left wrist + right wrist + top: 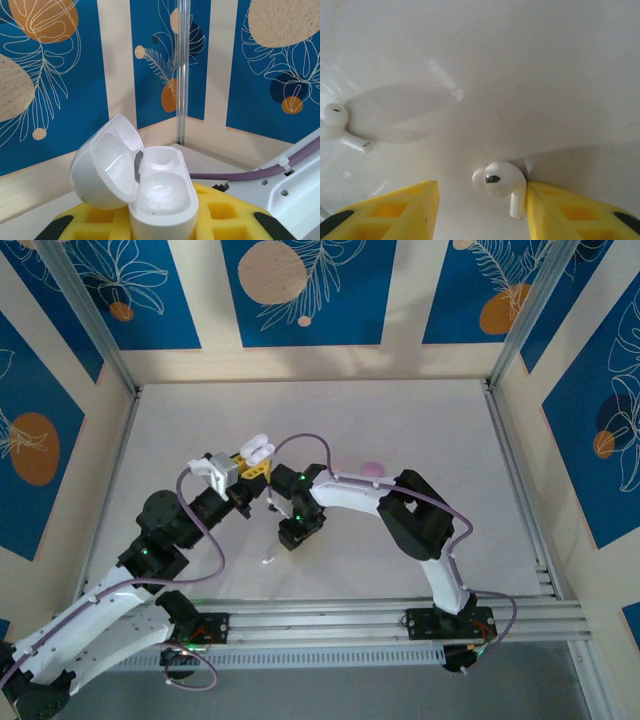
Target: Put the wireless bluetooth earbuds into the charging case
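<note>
Lying between right gripper (479,202) open jaws, white earbud (501,181) touches one finger; left gripper (162,226) clamps open case (150,185).

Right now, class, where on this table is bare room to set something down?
Free: the table's far strip along the back wall, and the right side between the right arm and the rail. Crowded: the middle, around the left gripper, right gripper, open case and earbud.

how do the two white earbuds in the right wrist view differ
The near earbud sits inside the open right gripper, beside one yellow finger; the far earbud lies off to the side, clear of it. The near earbud's stem points toward the camera; the far earbud's points sideways. Both are glossy white, on the table.
</note>
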Controlling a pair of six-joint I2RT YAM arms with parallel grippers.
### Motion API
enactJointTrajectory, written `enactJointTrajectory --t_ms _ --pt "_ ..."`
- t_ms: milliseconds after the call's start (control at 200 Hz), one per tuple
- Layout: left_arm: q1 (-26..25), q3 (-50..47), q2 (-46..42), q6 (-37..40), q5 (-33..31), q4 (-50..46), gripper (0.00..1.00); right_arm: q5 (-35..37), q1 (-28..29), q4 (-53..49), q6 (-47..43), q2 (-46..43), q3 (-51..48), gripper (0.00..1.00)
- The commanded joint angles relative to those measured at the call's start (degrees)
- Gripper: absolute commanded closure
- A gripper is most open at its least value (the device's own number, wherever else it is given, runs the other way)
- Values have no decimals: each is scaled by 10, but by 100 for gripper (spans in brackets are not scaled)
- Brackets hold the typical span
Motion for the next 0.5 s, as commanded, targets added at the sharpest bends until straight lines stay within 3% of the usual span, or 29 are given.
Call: enactJointTrajectory --t_ms 0,495 --pt "-2 6 -5 -10 -4 29 85 -17 13 -37 20 -16 -7 50" --pt "-1 7 -11 -14 -8 22 85 41 15 -78 73 11 68 46"
